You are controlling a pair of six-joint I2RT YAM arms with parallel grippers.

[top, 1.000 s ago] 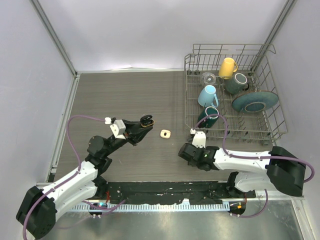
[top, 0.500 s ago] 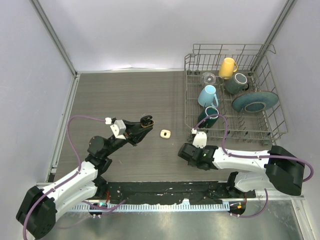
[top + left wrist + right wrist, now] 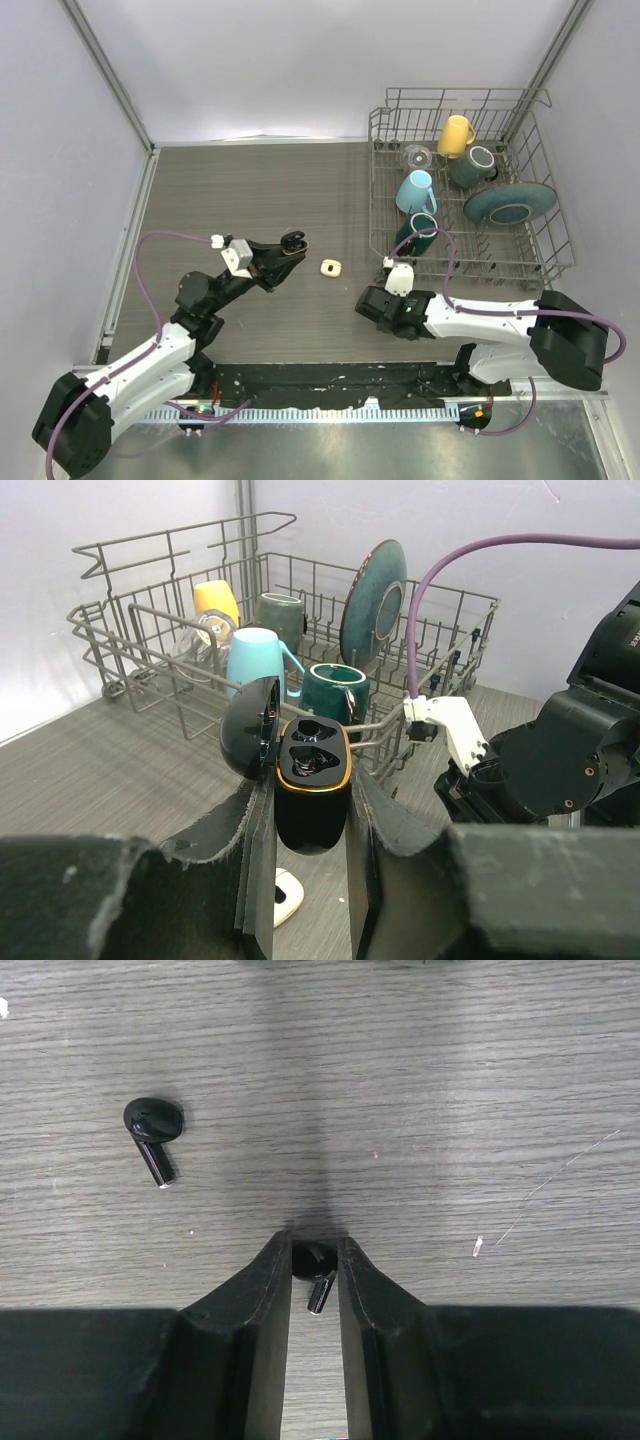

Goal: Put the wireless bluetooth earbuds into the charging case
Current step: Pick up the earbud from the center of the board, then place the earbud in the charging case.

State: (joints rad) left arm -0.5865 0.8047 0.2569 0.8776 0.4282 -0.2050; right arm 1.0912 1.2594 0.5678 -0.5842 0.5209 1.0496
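The left gripper [image 3: 305, 825] is clamped on an open-lidded black charging case [image 3: 312, 780]. The right gripper [image 3: 314, 1245], nearly closed, pinches a black earbud [image 3: 310, 1258] on the table [image 3: 480, 1080]. A second black earbud [image 3: 153, 1128] lies at its 10 o'clock. The dish rack [image 3: 371, 170] stands at 1 o'clock. A cream-white piece [image 3: 331, 267] between the arms is too small to identify.

A wire dish rack [image 3: 468, 91] stands at the far right of the dark wood-grain counter [image 3: 250, 190]. It holds a yellow mug [image 3: 456, 135], a clear glass [image 3: 416, 156], a dark green mug [image 3: 472, 165], a light blue mug [image 3: 415, 191], a teal mug [image 3: 419, 232] and an upright blue-green plate [image 3: 510, 203].
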